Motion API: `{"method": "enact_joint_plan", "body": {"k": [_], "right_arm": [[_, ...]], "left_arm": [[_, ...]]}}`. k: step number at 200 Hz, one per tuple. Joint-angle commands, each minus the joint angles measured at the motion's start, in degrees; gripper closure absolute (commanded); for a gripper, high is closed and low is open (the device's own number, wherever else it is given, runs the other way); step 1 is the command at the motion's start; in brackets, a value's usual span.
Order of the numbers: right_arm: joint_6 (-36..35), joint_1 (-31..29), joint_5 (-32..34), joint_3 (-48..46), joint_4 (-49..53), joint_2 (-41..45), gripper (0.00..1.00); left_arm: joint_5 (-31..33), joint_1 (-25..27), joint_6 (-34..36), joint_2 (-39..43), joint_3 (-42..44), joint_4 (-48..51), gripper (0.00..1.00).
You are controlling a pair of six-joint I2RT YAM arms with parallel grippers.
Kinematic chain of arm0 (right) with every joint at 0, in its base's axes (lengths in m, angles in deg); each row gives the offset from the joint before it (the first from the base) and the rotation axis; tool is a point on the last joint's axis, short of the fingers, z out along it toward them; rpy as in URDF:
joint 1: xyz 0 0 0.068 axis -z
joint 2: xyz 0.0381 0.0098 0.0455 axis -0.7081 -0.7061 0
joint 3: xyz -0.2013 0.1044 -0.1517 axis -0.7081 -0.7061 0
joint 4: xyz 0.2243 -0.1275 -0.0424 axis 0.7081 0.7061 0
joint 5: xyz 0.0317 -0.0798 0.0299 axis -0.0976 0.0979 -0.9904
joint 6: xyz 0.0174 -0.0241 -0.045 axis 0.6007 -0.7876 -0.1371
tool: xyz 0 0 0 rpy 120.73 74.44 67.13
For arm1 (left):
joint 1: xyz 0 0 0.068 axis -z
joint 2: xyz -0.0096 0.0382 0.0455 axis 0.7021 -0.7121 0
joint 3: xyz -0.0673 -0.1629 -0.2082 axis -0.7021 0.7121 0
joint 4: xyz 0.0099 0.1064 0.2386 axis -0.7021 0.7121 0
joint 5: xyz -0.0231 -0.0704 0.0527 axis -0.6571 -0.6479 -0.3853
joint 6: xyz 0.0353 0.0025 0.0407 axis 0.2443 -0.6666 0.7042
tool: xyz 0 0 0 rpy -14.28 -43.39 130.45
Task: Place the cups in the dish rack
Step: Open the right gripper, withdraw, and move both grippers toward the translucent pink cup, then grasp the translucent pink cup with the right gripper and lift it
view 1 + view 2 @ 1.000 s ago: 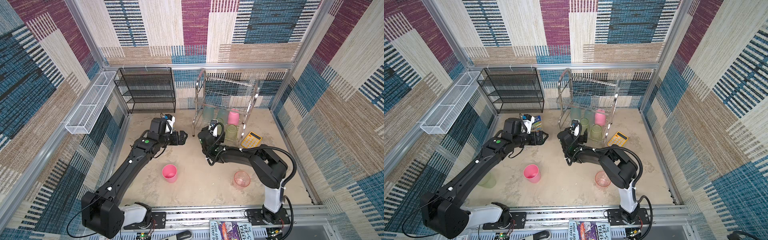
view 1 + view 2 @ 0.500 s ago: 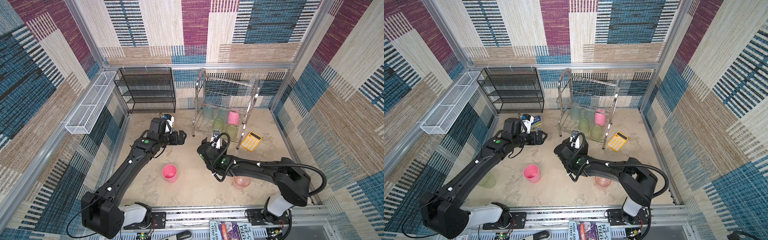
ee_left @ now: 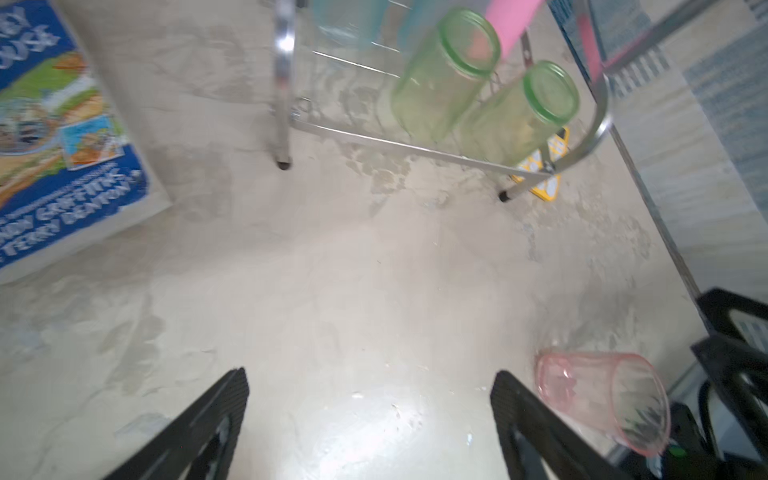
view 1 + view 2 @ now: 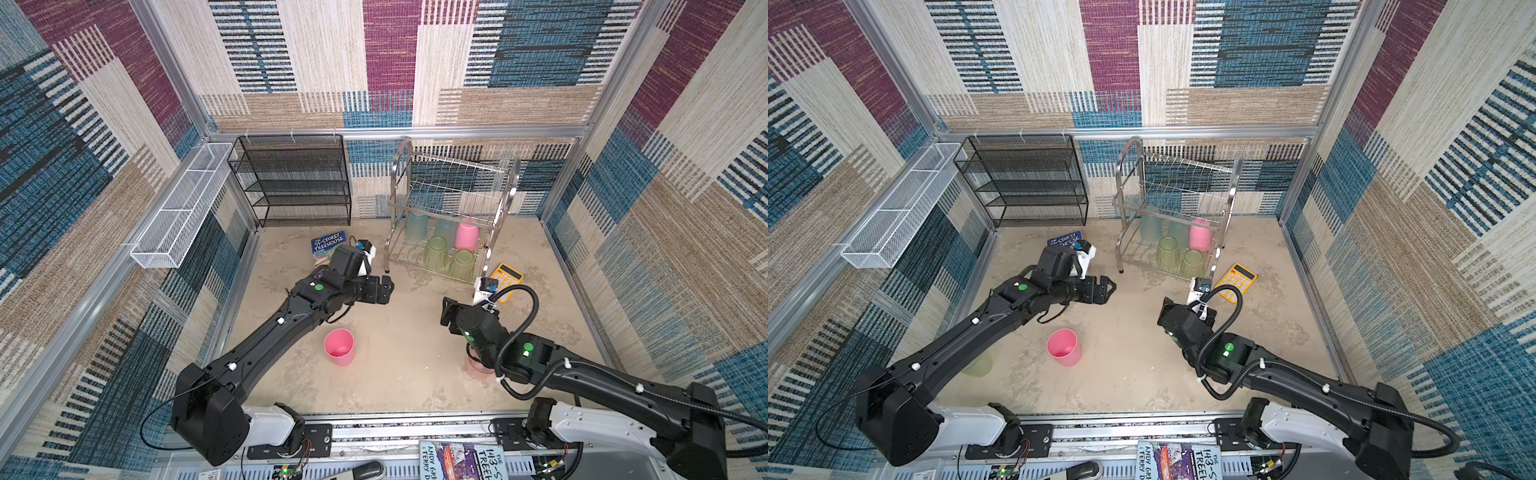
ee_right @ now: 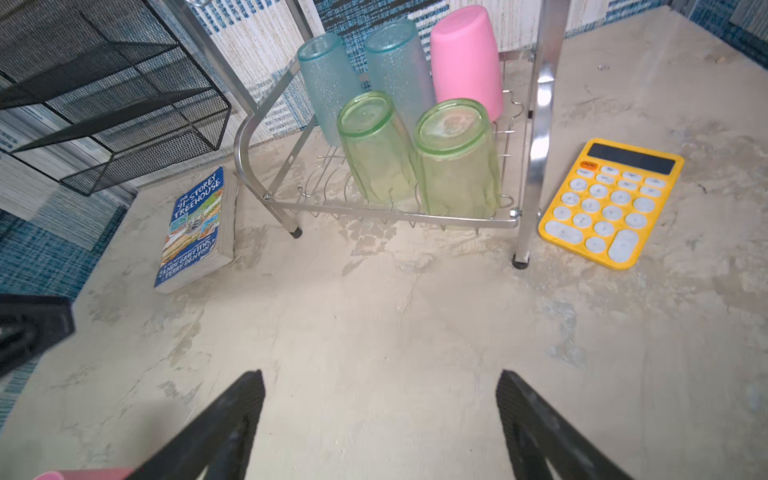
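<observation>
Well, I see the dish rack (image 5: 540,104) standing at the back of the desk (image 4: 407,332), and five cups sit bottom-up on its lower tier. Two teal cups (image 5: 328,79) and a pink cup (image 5: 465,58) make the rear row; two green cups (image 5: 374,149) stand in front of them. The upper tier holds nothing.

Three cups are off the rack. A second pink cup (image 4: 340,347) stands upright, mouth up, well in front of the rack. A clear salmon cup (image 3: 602,399) stands in front of the rack too, mostly hidden under my right arm in both top views. A pale green cup (image 4: 978,365) shows partly under my left arm in a top view.

My left gripper (image 3: 370,376) hangs just in front of the rack's near foot, spread wide with only bare desk between the fingers. My right gripper (image 5: 380,376) faces the rack's front, also spread wide and holding nothing.

A book (image 5: 195,228) lies beside one end of the rack, a yellow calculator (image 5: 611,203) beside the other.
</observation>
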Motion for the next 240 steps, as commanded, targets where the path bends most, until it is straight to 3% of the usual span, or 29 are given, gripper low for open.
{"method": "enact_joint_plan", "body": {"k": [1,46,86,144,181,199,240], "right_arm": [[3.7,2.9,-7.0,-1.2,7.5,4.4,0.11],[3.4,15.7,-17.6,-6.0,10.2,14.0,0.12],[-0.9,28.0,-27.5,-8.6,7.2,15.2,0.14],[-3.7,37.8,-35.1,-11.3,6.8,16.9,0.16],[-4.9,38.2,-38.0,-10.7,7.3,16.3,0.21],[-6.8,37.8,-39.6,-9.0,8.0,13.3,0.29],[-7.7,32.4,-33.0,-2.5,12.8,9.3,0.29]], "left_arm": [[4.7,5.1,-1.5,-1.6,-1.0,1.6,0.07],[6.6,14.9,-3.1,-7.0,-7.3,7.6,0.11],[6.7,22.6,-5.7,-14.1,-14.3,13.0,0.16],[6.4,29.8,-6.5,-23.3,-21.6,16.4,0.22],[7.2,30.7,-5.2,-24.3,-22.8,19.1,0.23],[8.3,29.7,-4.2,-22.9,-22.2,21.4,0.22],[6.7,22.1,-3.0,-16.2,-15.6,21.9,0.21]]}}
